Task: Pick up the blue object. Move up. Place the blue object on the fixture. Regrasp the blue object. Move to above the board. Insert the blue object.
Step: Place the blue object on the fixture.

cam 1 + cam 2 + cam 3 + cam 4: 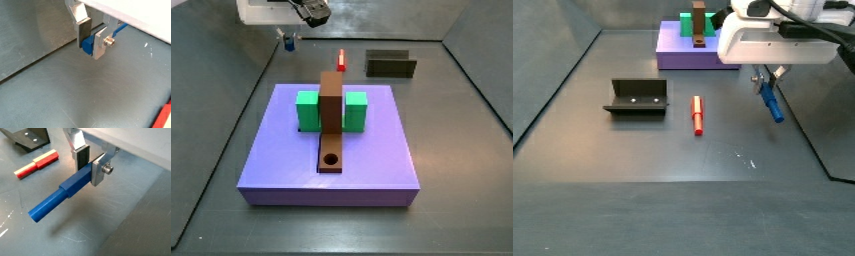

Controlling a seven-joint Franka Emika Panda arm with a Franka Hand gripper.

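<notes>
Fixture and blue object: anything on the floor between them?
Yes: the red peg, in a side view, between the fixture and the blue object held in the claw.

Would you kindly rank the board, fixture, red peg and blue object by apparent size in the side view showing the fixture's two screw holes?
1. Fixture
2. Board, partly hidden, farther away: unsure
3. Red peg and blue object in the raised pincer: alike

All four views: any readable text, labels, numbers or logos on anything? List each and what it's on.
None can be read in any view.
The board, the fixture, the red peg and the blue peg are plain, with no markings.
The gripper, shut on the blue peg above the floor, shows none.
</notes>
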